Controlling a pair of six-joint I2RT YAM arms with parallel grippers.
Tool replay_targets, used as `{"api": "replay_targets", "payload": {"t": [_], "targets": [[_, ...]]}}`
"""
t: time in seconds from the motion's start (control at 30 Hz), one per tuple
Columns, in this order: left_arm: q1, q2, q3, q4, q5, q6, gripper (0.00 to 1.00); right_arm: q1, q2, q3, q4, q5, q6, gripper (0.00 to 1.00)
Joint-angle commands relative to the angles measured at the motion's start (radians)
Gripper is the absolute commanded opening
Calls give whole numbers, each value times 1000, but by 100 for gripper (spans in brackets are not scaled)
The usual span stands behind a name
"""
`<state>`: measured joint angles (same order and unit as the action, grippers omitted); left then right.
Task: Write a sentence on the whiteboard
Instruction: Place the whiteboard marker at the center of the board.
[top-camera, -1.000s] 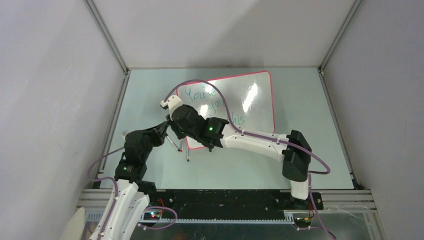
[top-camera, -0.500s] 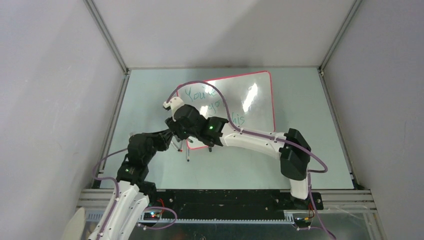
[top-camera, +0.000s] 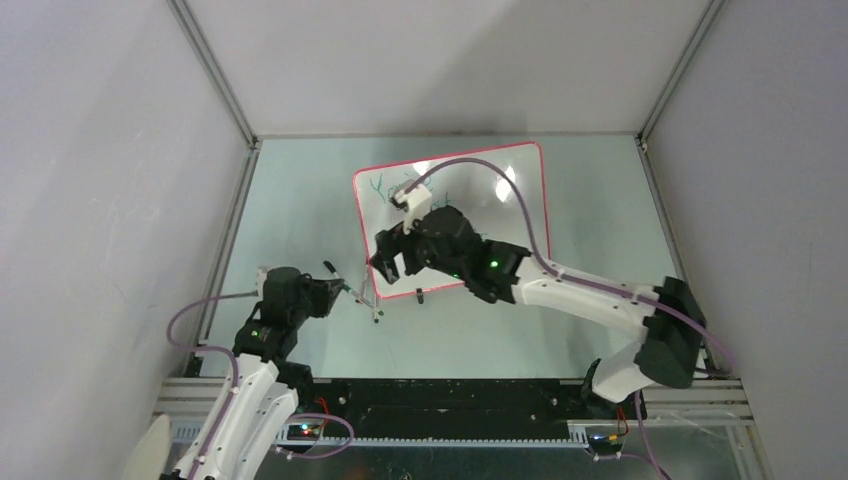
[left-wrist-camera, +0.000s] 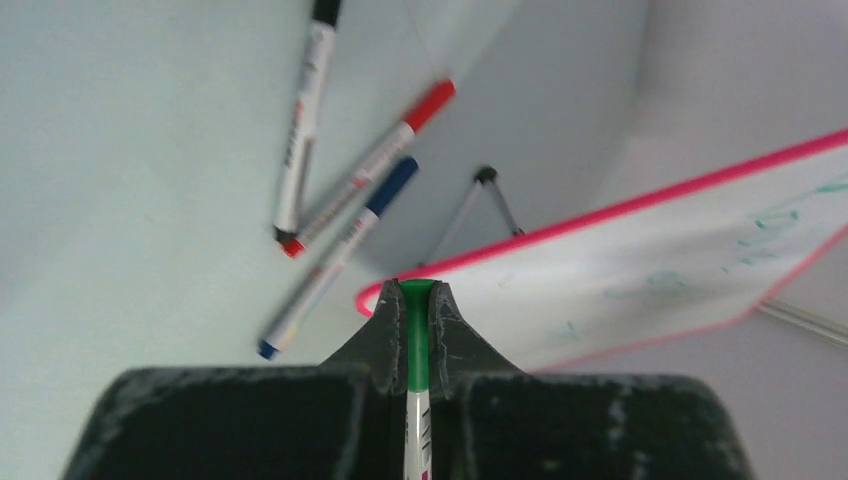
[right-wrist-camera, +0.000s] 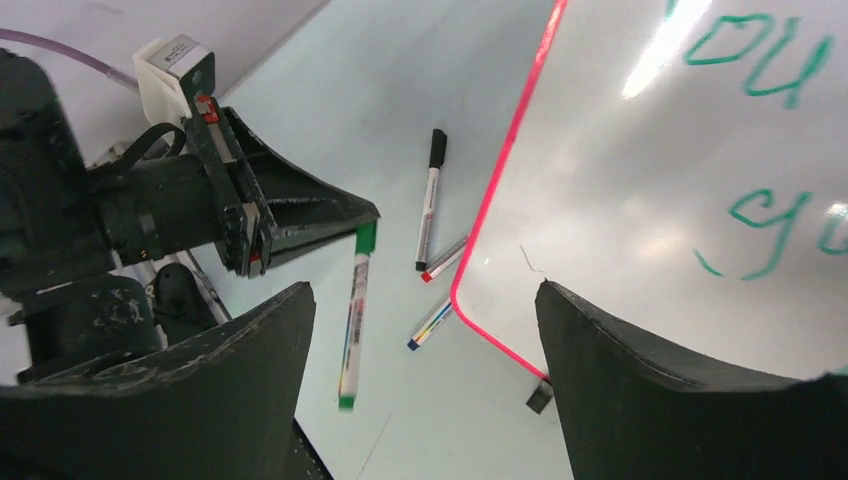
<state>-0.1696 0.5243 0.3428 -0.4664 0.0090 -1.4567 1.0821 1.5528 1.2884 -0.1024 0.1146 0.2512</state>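
Whiteboard (top-camera: 475, 195) written, marker off-board
Board at far centre of table (top-camera: 300, 200), sentence (right-wrist-camera: 775, 92) by its left edge. Right gripper (top-camera: 392, 265) over the near-left corner, jaws wide, empty, the nearer arm. Left gripper (left-wrist-camera: 418, 295) just off that corner, clamped on end of green marker (left-wrist-camera: 417, 345); board lies far-right of it.

Whiteboard (top-camera: 500, 215) on table (top-camera: 600, 220), centre-rear. Three loose markers (left-wrist-camera: 370, 165) beside its near-left corner. Left end effector (top-camera: 335, 290), gripping a fourth marker (left-wrist-camera: 416, 330), sits left of them. Right end effector (top-camera: 385, 262) above that corner.
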Motion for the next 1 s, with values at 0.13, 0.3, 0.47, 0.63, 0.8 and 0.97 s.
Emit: {"api": "replay_targets", "payload": {"t": [0.13,0.3,0.47,0.63,0.8,0.97], "targets": [[4,121,129,-86,-399,305,0,-50,-258,-213,86,27,15,82],[0,296,198,-85,-519,378,0,-110,-384,-337,39,59,40,81],[-2,403,207,-11,-535,436,0,-252,-548,-472,-36,50,65,80],[-2,434,192,13,-569,421,12,-427,-721,-583,-72,44,70,80],[-3,470,182,44,-567,405,28,-631,-811,-675,-115,26,120,80],[-3,512,181,94,-535,423,39,-784,-904,-759,-105,45,145,81]]}}
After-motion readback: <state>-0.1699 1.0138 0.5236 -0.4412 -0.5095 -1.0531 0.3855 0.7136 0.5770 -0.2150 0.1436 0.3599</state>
